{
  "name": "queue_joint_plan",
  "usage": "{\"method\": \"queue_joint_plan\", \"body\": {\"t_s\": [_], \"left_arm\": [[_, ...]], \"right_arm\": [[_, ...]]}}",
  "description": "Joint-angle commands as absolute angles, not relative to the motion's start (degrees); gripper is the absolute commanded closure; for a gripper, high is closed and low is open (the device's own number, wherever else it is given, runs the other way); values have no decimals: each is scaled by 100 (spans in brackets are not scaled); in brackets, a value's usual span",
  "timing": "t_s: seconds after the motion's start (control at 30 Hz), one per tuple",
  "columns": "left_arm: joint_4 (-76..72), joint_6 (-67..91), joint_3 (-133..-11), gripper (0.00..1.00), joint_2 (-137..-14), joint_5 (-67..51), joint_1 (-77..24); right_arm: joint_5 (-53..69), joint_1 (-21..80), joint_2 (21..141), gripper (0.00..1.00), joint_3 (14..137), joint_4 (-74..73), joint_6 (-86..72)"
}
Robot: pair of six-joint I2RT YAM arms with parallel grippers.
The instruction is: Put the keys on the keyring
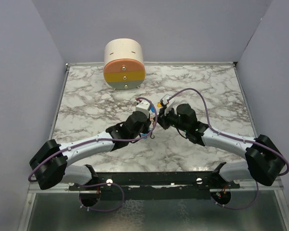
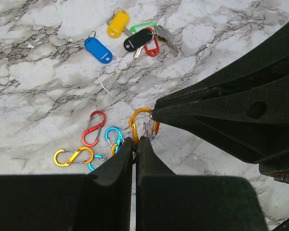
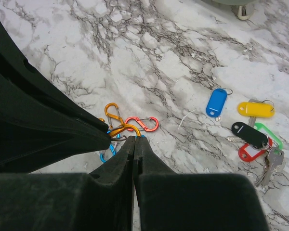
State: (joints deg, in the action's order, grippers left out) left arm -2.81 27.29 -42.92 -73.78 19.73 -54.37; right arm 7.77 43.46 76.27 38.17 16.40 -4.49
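The keys lie in a cluster on the marble: plastic tags in blue (image 2: pixel 98 49), yellow (image 2: pixel 118 24), black (image 2: pixel 138 40), green (image 2: pixel 143 26) and red (image 2: pixel 153 48), with metal keys (image 2: pixel 166 38) beside them. The right wrist view shows them too, blue (image 3: pixel 216 102) and yellow (image 3: pixel 256 109) apart from the rest. My left gripper (image 2: pixel 135 140) is shut on an orange carabiner clip (image 2: pixel 135 122), held above the table. My right gripper (image 3: pixel 134 139) is shut on the other end of the same clip (image 3: pixel 125 129). The two grippers meet tip to tip at mid-table (image 1: pixel 156 118).
Loose S-shaped clips lie under the grippers: red (image 2: pixel 93 128), blue (image 2: pixel 113 137) and orange (image 2: pixel 73 156). A round cream box with coloured drawers (image 1: pixel 124 65) stands at the back. Purple walls close in the marble table (image 1: pixel 207 91) on three sides.
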Motion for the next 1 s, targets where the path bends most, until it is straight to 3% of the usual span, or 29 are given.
{"method": "queue_joint_plan", "body": {"t_s": [0.0,0.73,0.97], "left_arm": [[-224,2742,-4239,100,-7153,1898,-5427],[-181,2758,-4209,100,-7120,1898,-5428],[-54,2786,-4147,55,-6953,2133,-5424]], "right_arm": [[560,4379,7444,99,3756,1796,-369],[368,4372,7284,99,3696,1758,-378],[141,4377,7178,99,3659,1707,-396]]}}
